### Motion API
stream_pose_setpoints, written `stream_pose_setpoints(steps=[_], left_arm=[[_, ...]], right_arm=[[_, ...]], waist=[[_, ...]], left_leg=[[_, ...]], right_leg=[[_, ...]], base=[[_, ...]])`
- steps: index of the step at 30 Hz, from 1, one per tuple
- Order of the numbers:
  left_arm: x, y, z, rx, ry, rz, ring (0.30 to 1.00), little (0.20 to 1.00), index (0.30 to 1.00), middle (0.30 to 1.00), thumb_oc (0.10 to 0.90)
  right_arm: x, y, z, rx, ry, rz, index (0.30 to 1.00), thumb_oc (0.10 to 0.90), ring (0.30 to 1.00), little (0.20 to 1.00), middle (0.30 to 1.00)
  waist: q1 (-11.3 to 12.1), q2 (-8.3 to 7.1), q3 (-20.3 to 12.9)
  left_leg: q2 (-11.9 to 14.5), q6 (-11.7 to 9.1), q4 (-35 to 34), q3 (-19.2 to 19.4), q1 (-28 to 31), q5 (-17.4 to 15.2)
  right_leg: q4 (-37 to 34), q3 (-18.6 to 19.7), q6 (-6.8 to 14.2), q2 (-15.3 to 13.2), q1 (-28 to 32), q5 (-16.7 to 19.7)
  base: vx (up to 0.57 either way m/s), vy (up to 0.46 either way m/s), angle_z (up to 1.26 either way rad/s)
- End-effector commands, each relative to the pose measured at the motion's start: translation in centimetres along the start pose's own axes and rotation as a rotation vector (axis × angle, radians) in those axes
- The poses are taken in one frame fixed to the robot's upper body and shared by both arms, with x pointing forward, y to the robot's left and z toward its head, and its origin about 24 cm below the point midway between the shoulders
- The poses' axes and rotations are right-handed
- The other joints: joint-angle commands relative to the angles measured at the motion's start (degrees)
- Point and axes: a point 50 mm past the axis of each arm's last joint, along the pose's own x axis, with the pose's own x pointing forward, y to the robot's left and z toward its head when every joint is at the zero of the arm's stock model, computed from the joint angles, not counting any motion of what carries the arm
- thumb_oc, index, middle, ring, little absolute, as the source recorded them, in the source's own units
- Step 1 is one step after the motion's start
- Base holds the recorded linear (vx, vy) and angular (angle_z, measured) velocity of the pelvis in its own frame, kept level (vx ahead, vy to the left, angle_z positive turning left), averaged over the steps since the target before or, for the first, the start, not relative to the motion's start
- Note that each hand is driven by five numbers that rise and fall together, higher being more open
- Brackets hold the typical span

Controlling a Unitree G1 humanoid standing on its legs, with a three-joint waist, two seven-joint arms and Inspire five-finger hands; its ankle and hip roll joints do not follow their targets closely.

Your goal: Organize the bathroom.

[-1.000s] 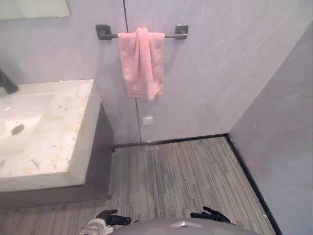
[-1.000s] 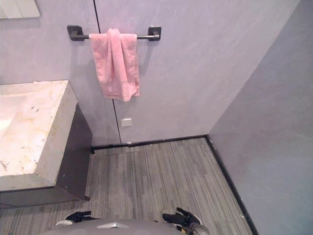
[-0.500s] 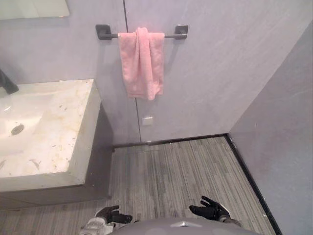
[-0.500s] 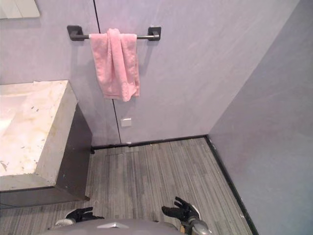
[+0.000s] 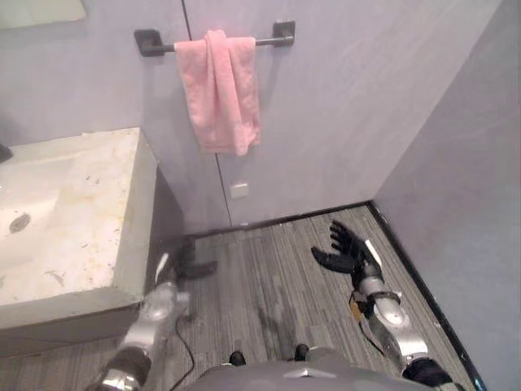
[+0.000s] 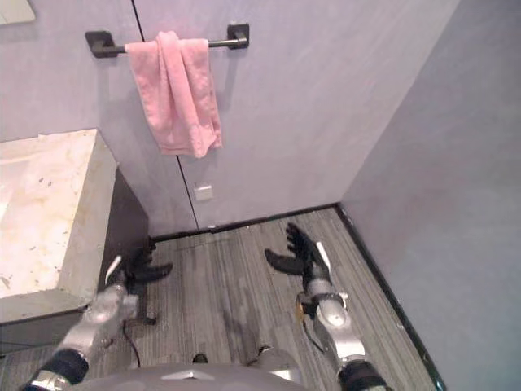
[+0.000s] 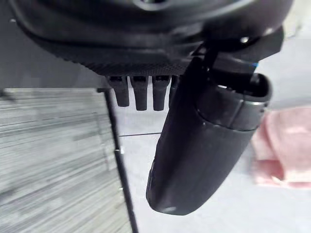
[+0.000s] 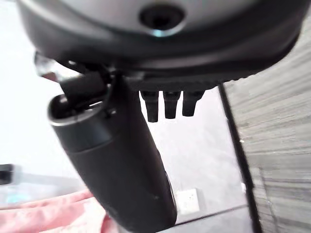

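Fingers (image 6: 295,238) of the right hand (image 6: 301,254) are spread apart and straight, with nothing held; the hand is raised over the striped grey floor (image 5: 277,277), near the corner where the back wall meets the side wall. Fingers of the left hand (image 6: 140,269) are likewise held loosely apart and empty, just in front of the dark vanity cabinet (image 6: 126,236), beside its right face. In both wrist views the fingers (image 7: 138,94) are seen straight, with the thumb (image 7: 199,145) standing out from them. A pink towel (image 5: 218,94) is draped, bunched, over a dark towel bar (image 5: 277,37) mounted on the back wall, well above both hands. A pale stone sink counter (image 5: 73,212) is seen at the left, on the cabinet. A small white plate (image 5: 238,191) is set low on the wall under the towel.
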Motion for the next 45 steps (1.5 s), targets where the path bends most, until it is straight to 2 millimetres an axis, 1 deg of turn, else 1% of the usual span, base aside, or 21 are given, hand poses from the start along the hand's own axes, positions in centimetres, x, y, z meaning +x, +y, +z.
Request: stream_pose_setpoints(steps=[1, 3, 5, 6, 8, 11, 16, 17, 18, 19, 21, 24, 27, 28, 29, 31, 32, 34, 40, 42, 45], left_arm=[[1.2, 0.0, 7.0, 0.046, -0.271, -0.005, 0.9, 0.9, 0.9, 0.9, 0.8], [1.0, -1.0, 10.2, 0.038, -0.369, -0.018, 0.9, 0.9, 0.9, 0.9, 0.8], [0.7, -1.4, 11.5, 0.023, -0.425, -0.018, 0.9, 0.9, 0.9, 0.9, 0.8], [0.1, -2.0, 13.2, 0.021, -0.489, -0.001, 0.9, 0.9, 0.9, 0.9, 0.8], [-0.7, -2.4, 15.0, 0.02, -0.59, 0.034, 0.9, 0.9, 0.9, 0.9, 0.8], [-1.2, -3.1, 16.3, -0.003, -0.669, 0.064, 0.9, 0.9, 0.9, 0.9, 0.8], [-1.8, -4.2, 17.8, -0.021, -0.75, 0.121, 0.9, 0.9, 0.9, 0.9, 0.8], [-1.9, -4.0, 17.9, -0.041, -0.755, 0.141, 0.9, 0.9, 0.9, 0.9, 0.8], [-2.1, -3.8, 18.1, -0.065, -0.772, 0.176, 0.9, 0.9, 0.9, 0.9, 0.8], [-2.2, -3.8, 18.2, -0.065, -0.778, 0.178, 0.9, 0.9, 0.9, 0.9, 0.8], [-2.5, -3.4, 18.7, -0.095, -0.81, 0.212, 0.9, 0.9, 0.9, 0.9, 0.8], [-2.7, -3.3, 19.1, -0.125, -0.832, 0.218, 0.9, 0.9, 0.9, 0.9, 0.8], [-2.8, -3.3, 19.4, -0.141, -0.852, 0.241, 0.9, 0.9, 0.9, 0.9, 0.8], [-2.9, -3.3, 19.6, -0.146, -0.865, 0.26, 0.9, 0.9, 0.9, 0.9, 0.8], [-2.9, -3.3, 19.6, -0.153, -0.865, 0.261, 0.9, 0.9, 0.9, 0.9, 0.8], [-3.0, -3.0, 19.6, -0.183, -0.867, 0.291, 0.9, 0.9, 0.9, 0.9, 0.8], [-3.2, -2.8, 19.7, -0.223, -0.872, 0.309, 0.9, 0.9, 0.9, 0.9, 0.8], [-3.3, -2.4, 19.5, -0.267, -0.865, 0.326, 0.9, 0.9, 0.9, 0.9, 0.8], [-4.0, -1.9, 19.7, -0.324, -0.892, 0.321, 0.9, 0.9, 0.9, 0.9, 0.8], [-5.1, -3.1, 20.9, -0.241, -0.972, 0.213, 0.9, 0.9, 0.9, 0.9, 0.8], [-5.2, -3.9, 21.7, -0.131, -1.022, 0.203, 0.9, 0.9, 0.9, 0.9, 0.8]], right_arm=[[1.5, -0.4, 6.9, -0.031, -0.393, -0.062, 0.9, 0.8, 0.9, 0.9, 0.9], [1.8, 0.0, 9.4, -0.03, -0.505, -0.067, 0.9, 0.8, 0.9, 0.9, 0.9], [1.7, 0.4, 10.7, -0.038, -0.568, -0.064, 0.9, 0.8, 0.9, 0.9, 0.9], [1.8, 0.8, 12.5, -0.041, -0.633, -0.054, 0.9, 0.8, 0.9, 0.9, 0.9], [2.0, 1.0, 14.7, -0.037, -0.718, -0.043, 0.9, 0.8, 0.9, 0.9, 0.9], [2.8, 1.4, 17.2, -0.027, -0.779, -0.017, 0.9, 0.8, 0.9, 0.9, 0.9], [4.1, 3.1, 20.4, -0.023, -0.831, 0.03, 0.9, 0.8, 0.9, 0.9, 0.9], [4.2, 3.2, 21.0, -0.032, -0.839, 0.034, 0.9, 0.8, 0.9, 0.9, 0.9], [4.2, 3.1, 21.5, -0.028, -0.844, 0.054, 0.9, 0.8, 0.9, 0.9, 0.9], [4.2, 3.1, 21.6, -0.026, -0.844, 0.056, 0.9, 0.8, 0.9, 0.9, 0.9], [4.1, 3.0, 21.9, -0.053, -0.858, 0.08, 0.9, 0.8, 0.9, 0.9, 0.9], [4.1, 2.7, 22.2, -0.066, -0.857, 0.081, 0.9, 0.8, 0.9, 0.9, 0.9], [4.5, 2.3, 22.2, -0.063, -0.837, 0.075, 0.9, 0.8, 0.9, 0.9, 0.9], [4.7, 2.4, 22.1, -0.071, -0.829, 0.075, 0.9, 0.8, 0.9, 0.9, 0.9], [4.7, 2.4, 22.0, -0.068, -0.822, 0.078, 0.9, 0.8, 0.9, 0.9, 0.9], [4.7, 2.3, 21.5, -0.073, -0.802, 0.079, 0.9, 0.8, 0.9, 0.9, 0.9], [4.6, 2.2, 21.0, -0.088, -0.787, 0.077, 0.9, 0.8, 0.9, 0.9, 0.9], [4.6, 2.0, 20.6, -0.103, -0.763, 0.077, 0.9, 0.8, 0.9, 0.9, 0.9], [4.8, 2.1, 20.4, -0.116, -0.752, 0.071, 0.9, 0.8, 0.9, 0.9, 0.9], [4.4, 1.5, 19.7, -0.069, -0.729, 0.058, 0.9, 0.8, 0.9, 0.9, 0.9], [3.9, 1.2, 19.2, -0.042, -0.732, 0.047, 0.9, 0.8, 0.9, 0.9, 0.9]], waist=[[-1.0, 1.94, -0.9], [-1.3, 1.41, -0.9], [-1.3, 0.93, -1.1], [-1.1, 0.18, -1.6], [-1.1, -0.74, -2.1], [-0.8, -1.5, -2.7], [1.1, -3.23, -4.3], [1.4, -3.62, -4.5], [2.2, -4.27, -4.5], [2.2, -4.45, -4.5], [2.9, -5.73, -3.9], [3.6, -6.61, -3.1], [4.2, -7.41, -2.7], [4.2, -7.12, -2.9], [4.2, -7.04, -2.9], [4.3, -6.38, -3.0], [4.7, -5.98, -2.9], [5.0, -5.7, -2.7], [5.4, -5.54, -3.0], [4.9, -4.57, -4.0], [4.2, -4.19, -4.4]], left_leg=[[-1.9, 0.6, 0.2, 0.3, 1.5, -3.1], [-2.5, 0.1, 0.2, -1.3, 2.4, -3.4], [-2.6, -0.2, 0.2, -1.7, 3.0, -3.8], [-2.4, -0.8, 0.2, -1.3, 4.0, -4.7], [-2.4, -1.2, 0.2, -1.0, 5.5, -6.7], [-2.1, -0.8, 0.2, -1.6, 6.5, -7.4], [-1.1, -2.4, 5.0, -1.9, 5.3, -8.5], [-0.4, -3.3, 7.8, -1.9, 4.4, -7.6], [0.8, -4.8, 13.5, -2.1, 1.5, -4.4], [0.8, -5.0, 15.1, -2.1, 0.9, -4.4], [0.9, -5.6, 25.0, -2.2, -3.0, -4.2], [1.8, -5.8, 30.2, -2.3, -6.7, -4.1], [2.3, -4.7, 24.0, -1.3, -7.1, -5.9], [2.5, -4.7, 16.1, -0.9, -6.1, -4.8], [2.6, -4.8, 14.2, -0.8, -5.7, -4.3], [3.7, -6.1, 6.5, -0.7, -5.8, 0.1], [5.2, -7.6, 2.8, -1.4, -7.0, 5.1], [6.3, -8.6, 1.8, -1.7, -8.4, 7.7], [5.3, -7.8, 1.2, -1.8, -7.2, 4.7], [3.2, -6.1, 0.7, -3.6, -5.2, 2.2], [1.8, -4.6, 0.8, -3.5, -4.5, 1.2]], right_leg=[[14.6, 0.4, 1.1, -2.0, -5.2, 3.5], [8.8, -0.3, 1.2, -2.4, -4.9, 4.3], [3.8, -0.8, 1.3, -2.8, -3.9, 4.9], [-6.9, -1.8, 1.4, -3.2, -2.2, 4.5], [-16.3, -2.7, 1.8, -3.0, -1.3, 6.0], [-17.6, -1.0, 1.8, -1.3, -0.2, 4.7], [-21.6, -0.2, -0.2, 0.9, 4.8, 3.1], [-22.1, 0.0, -0.9, 1.5, 5.6, 2.8], [-23.1, -0.1, -2.1, 2.2, 7.4, 2.3], [-23.2, -0.2, -2.3, 2.2, 7.5, 2.3], [-22.6, -0.4, -3.7, 2.2, 8.5, 1.3], [-21.7, -1.1, -4.6, 2.5, 9.5, 0.2], [-22.5, -2.0, -4.2, 2.7, 11.1, -0.4], [-23.5, -2.5, -3.7, 3.0, 11.8, -0.5], [-23.8, -2.6, -3.6, 3.1, 12.0, -0.5], [-25.1, -3.0, -3.3, 3.8, 13.2, -0.7], [-25.6, -3.3, -3.2, 4.0, 14.3, -1.2], [-25.6, -3.8, -3.2, 3.9, 15.1, -1.8], [-24.6, -4.8, -2.9, 2.6, 15.3, -2.6], [-19.7, -4.6, -1.8, 1.2, 13.7, -4.4], [-13.5, -3.8, -0.6, 0.2, 11.7, -5.2]], base=[[0.08, 0.003, 0.2], [0.17, -0.098, 0.13], [0.22, -0.178, 0.05], [0.26, -0.252, -0.03], [0.29, -0.297, -0.13], [0.21, -0.267, 0.07], [0.16, -0.244, 0.29], [0.17, -0.292, 0.01], [0.12, -0.235, -0.03], [0.1, -0.234, 0.0], [0.07, -0.161, 0.03], [0.1, -0.116, 0.2], [0.18, 0.002, 0.37], [0.18, 0.067, 0.25], [0.25, 0.108, 0.22], [0.23, 0.102, 0.16], [0.28, 0.126, 0.16], [0.25, 0.121, 0.12], [0.17, 0.119, -0.12], [0.32, 0.263, 0.11], [0.28, 0.193, 0.15]])
